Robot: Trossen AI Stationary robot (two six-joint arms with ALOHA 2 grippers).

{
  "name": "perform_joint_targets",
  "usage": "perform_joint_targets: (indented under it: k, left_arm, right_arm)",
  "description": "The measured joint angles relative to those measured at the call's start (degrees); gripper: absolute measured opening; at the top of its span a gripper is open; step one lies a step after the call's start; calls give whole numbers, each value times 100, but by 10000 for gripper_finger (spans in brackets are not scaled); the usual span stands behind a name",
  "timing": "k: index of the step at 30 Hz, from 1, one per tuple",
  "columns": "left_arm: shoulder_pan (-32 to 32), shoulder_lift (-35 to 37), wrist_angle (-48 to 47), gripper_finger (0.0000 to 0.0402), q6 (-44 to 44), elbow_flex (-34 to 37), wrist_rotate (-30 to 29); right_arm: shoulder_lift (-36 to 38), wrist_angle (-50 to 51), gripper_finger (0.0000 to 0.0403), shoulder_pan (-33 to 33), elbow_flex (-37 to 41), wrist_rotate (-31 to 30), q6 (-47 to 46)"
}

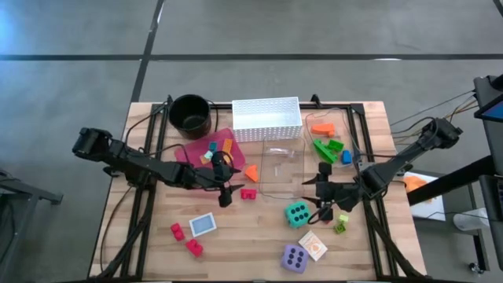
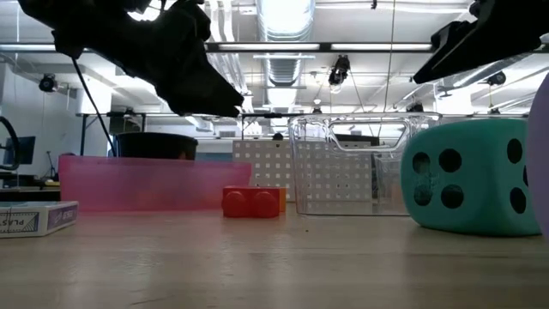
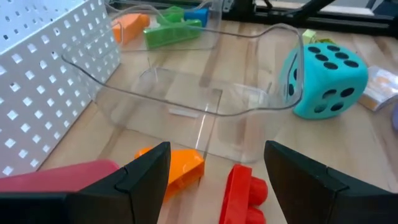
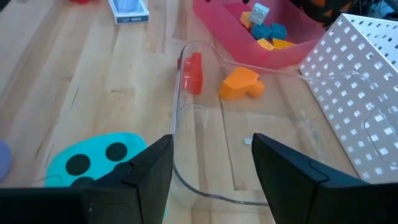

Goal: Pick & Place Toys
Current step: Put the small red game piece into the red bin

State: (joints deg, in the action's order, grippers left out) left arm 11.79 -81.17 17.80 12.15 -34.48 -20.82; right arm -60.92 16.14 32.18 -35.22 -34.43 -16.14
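My left gripper [image 1: 227, 191] [image 3: 217, 152] hangs open above the table's middle, just over a red brick [image 3: 244, 194] and an orange brick [image 3: 184, 167] that lie on the wood. A clear plastic bin [image 1: 283, 168] [image 3: 186, 87] stands beyond them. My right gripper [image 1: 320, 191] [image 4: 212, 142] is open too, above the clear bin's near edge [image 4: 177, 155], next to the teal die [image 1: 296, 213] [image 4: 93, 160]. A purple die [image 1: 294, 258], cards [image 1: 313, 246], a card box [image 1: 202, 225] and two red bricks [image 1: 185, 239] lie nearer the front.
A pink tray [image 1: 189, 151] with several bricks, a white perforated basket [image 1: 266, 119] and a black pot [image 1: 189, 114] stand at the back. Green, orange and blue bricks [image 1: 328, 146] lie at the back right. Small green bricks [image 1: 341, 224] lie by my right arm.
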Motion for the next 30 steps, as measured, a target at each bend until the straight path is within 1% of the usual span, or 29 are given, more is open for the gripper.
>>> perform_joint_targets:
  k: [7, 8, 10, 12, 17, 19, 23, 26, 30]
  left_arm:
    - [0, 1, -4, 264, -15, 0, 4]
    - [0, 1, -4, 264, -18, 0, 4]
    - [2, 1, 0, 264, -18, -4, 5]
    - [2, 1, -4, 264, -18, -2, 7]
    - [2, 1, -4, 264, -18, -2, 7]
    - [2, 1, -4, 264, -18, -2, 7]
    - [2, 1, -6, 264, -18, -2, 24]
    - [2, 1, -6, 264, -18, 0, 24]
    - [2, 1, -8, 264, -21, 0, 24]
  right_arm:
    - [-105, 17, 219, 11, -105, 46, -31]
    - [-100, 50, 219, 23, -143, 160, -113]
    - [-83, 415, 219, 39, -287, 591, -395]
    - [-80, 870, 219, 59, -496, 1029, -891]
    - [-81, 1929, 219, 77, -912, 1979, -2692]
    - [-98, 2166, 219, 158, -925, 2226, -3198]
    - [-268, 2484, 219, 294, -871, 2502, -4146]
    - [-548, 2584, 219, 354, -855, 2709, -4649]
    - [-1082, 2564, 219, 360, -852, 3430, -5022]
